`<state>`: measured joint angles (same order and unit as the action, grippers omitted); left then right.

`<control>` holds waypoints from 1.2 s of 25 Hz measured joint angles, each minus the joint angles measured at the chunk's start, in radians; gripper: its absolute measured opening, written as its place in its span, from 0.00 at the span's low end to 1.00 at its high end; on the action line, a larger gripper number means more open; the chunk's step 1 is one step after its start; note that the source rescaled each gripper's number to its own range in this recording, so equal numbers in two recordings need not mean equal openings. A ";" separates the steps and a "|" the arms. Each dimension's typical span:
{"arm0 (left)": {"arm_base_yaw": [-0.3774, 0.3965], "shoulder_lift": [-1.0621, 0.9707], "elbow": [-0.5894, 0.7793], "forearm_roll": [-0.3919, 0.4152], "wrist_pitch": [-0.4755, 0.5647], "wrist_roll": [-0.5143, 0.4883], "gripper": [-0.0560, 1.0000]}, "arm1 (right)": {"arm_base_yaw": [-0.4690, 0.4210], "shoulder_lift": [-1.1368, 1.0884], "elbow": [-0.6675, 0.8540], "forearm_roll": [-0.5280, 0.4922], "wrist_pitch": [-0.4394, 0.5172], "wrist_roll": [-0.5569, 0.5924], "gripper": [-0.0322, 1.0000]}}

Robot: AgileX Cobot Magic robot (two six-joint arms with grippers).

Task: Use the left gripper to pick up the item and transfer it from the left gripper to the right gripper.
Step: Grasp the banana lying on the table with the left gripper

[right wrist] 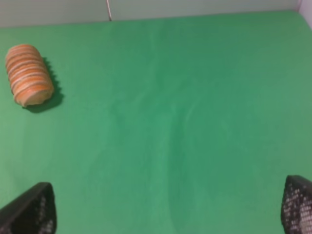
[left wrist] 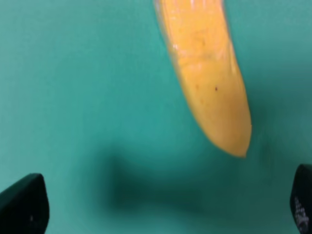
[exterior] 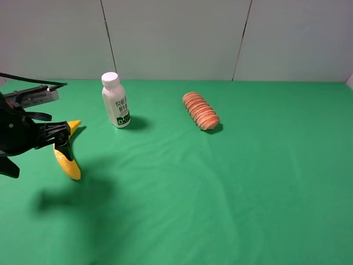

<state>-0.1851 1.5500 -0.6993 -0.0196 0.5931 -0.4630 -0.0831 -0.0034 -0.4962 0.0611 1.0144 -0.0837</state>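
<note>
The item, a curved yellow banana (exterior: 68, 160), lies on the green cloth at the left. My left gripper (exterior: 57, 140) hangs above it, its black claw covering the banana's middle in the exterior high view. The left wrist view shows the banana's (left wrist: 210, 83) blunt end ahead of the left gripper (left wrist: 163, 207), whose fingertips (left wrist: 25, 205) stand wide apart at the picture's corners, open, with only cloth between them. My right gripper (right wrist: 163, 209) is open over bare cloth, and its arm is out of the exterior high view.
A white bottle (exterior: 116, 101) stands upright behind and to the right of the banana. A ridged orange-pink sliced loaf (exterior: 201, 110) lies near the back middle, also seen from the right wrist as the loaf (right wrist: 28, 74). A grey wall closes the back edge.
</note>
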 joint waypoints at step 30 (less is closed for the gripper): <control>-0.077 0.249 -0.071 0.020 -0.112 -0.125 1.00 | 0.000 0.000 0.000 0.000 0.000 0.000 1.00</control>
<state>-0.2626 1.7990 -0.7702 0.0000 0.4810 -0.5884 -0.0831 -0.0034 -0.4962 0.0611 1.0144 -0.0837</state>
